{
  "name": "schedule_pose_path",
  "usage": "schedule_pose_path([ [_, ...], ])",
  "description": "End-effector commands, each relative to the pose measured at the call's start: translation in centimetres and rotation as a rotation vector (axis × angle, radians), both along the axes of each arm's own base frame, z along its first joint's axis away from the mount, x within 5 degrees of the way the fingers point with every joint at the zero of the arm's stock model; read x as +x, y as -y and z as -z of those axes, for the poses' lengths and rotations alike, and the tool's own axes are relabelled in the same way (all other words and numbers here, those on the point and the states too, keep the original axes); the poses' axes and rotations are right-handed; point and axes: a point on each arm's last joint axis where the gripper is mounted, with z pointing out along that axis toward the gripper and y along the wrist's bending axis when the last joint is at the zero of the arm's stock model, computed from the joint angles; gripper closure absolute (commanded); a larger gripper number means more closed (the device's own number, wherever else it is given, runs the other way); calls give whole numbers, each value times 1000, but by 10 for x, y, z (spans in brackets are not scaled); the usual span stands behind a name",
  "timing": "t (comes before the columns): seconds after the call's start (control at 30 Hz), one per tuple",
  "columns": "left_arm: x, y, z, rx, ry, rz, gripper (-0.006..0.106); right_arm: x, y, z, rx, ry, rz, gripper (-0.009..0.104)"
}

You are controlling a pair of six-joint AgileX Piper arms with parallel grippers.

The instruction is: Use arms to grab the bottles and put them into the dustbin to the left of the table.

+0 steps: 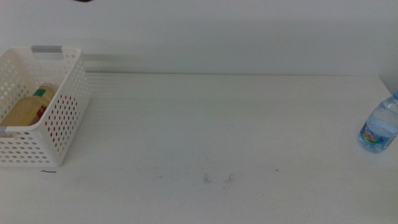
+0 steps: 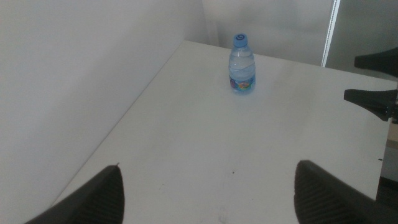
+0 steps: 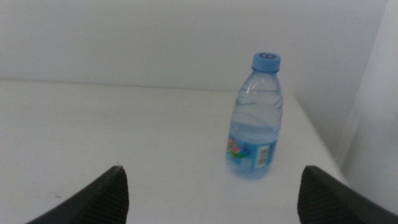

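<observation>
Water bottle (image 1: 379, 129) stands upright at the surface's (image 1: 205, 124) far right edge, well apart from the basket (image 1: 62, 118). Right pincer (image 3: 211, 186), jaws wide and empty, should centre on its body; left pincer (image 2: 205, 186) waits, equally wide.
</observation>
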Motion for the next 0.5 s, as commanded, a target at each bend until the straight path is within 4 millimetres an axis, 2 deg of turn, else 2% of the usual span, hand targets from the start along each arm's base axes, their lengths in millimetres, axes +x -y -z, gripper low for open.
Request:
schedule_pose_path([
  [0.0,-2,0,-2,-9,10,7,7,0,1,-3,-132,42,0,8],
  [0.07,-2,0,-2,-9,10,7,7,1,1,-9,-180,113,-5,8],
  [0.13,-2,0,-2,-9,10,7,7,0,-1,-18,-88,212,-9,8],
  [0.2,-2,0,-2,-9,10,7,7,0,-1,-24,-100,279,-14,8],
  [0.37,-2,0,-2,-9,10,7,7,0,-1,-24,-147,271,-13,8],
  [0.47,-2,0,-2,-9,10,7,7,8,-2,-28,-162,288,-24,8],
])
